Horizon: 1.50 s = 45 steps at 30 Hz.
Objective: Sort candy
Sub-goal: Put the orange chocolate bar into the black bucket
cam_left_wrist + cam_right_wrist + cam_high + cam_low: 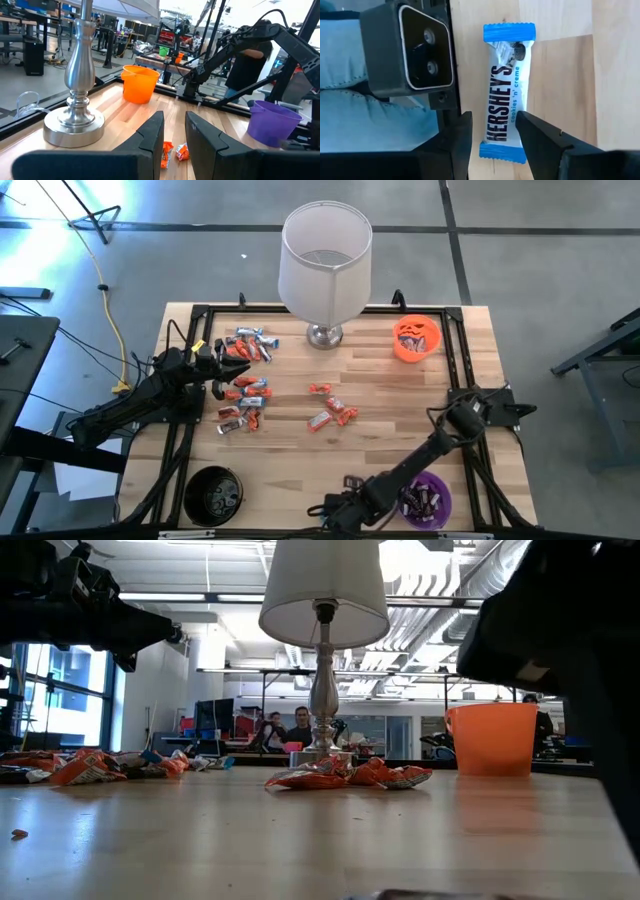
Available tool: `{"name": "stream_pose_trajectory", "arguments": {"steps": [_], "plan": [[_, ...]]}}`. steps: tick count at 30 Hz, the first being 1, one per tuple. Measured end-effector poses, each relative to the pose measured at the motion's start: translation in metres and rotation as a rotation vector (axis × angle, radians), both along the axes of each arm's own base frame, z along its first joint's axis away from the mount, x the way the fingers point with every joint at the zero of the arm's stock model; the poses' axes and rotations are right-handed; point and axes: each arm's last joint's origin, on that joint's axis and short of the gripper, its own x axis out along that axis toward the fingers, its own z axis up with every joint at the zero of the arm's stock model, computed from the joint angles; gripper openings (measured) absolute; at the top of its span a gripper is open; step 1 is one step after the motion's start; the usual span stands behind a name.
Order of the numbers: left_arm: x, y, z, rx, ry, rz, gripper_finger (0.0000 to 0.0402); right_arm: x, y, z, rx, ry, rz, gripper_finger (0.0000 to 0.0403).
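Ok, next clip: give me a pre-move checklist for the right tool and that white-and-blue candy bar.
1. Right tool straddles the candy bar: ok, a finger on each side.
2. Tool closed on the bar: not ok, a gap remains on the left side.
3. Bar lies flat on the table: ok.
4. Black camera box beside the bar, clear of the fingers: ok, close though.
5. Purple bowl within reach: ok, beside the right arm.
6. Left tool out of the way: ok, hovering above the far candy.
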Motion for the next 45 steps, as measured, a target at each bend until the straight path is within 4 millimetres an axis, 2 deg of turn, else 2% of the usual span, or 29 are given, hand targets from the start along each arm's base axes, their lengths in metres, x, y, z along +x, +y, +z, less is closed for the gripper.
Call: {"name": "stream_pose_trajectory", "arguments": {"steps": [10,20,24,29,31,35,40,45], "plan": [[0.000,0.000,0.000,0.000,0.000,0.000,0.0064,0.006,-0.009,-0.009,-0.086,-0.029,0.030,0.0156],[0.000,0.000,0.000,0.000,0.000,0.000,0.0064,0.010,-0.012,-0.016,-0.082,-0.006,0.030,0.0149],[0.000,0.000,0.000,0.000,0.000,0.000,0.0064,0.009,-0.014,-0.017,-0.097,0.003,0.027,0.0112],[0.000,0.000,0.000,0.000,0.001,0.000,0.0065,0.008,-0.016,-0.018,-0.123,0.019,0.038,0.0024],[0.000,0.000,0.000,0.000,0.000,0.000,0.0065,0.007,-0.017,-0.018,-0.135,0.018,0.044,0.0012],[0.000,0.000,0.000,0.000,0.000,-0.001,0.0065,0.005,-0.018,-0.013,-0.161,0.012,0.046,0.0023],[0.000,0.000,0.000,0.000,0.000,0.000,0.0064,-0.005,-0.034,0.003,-0.311,0.045,0.045,0.0006],[0.000,0.000,0.000,0.000,0.000,0.000,0.0064,-0.018,-0.055,0.042,-0.431,0.064,0.015,0.0007]]}}
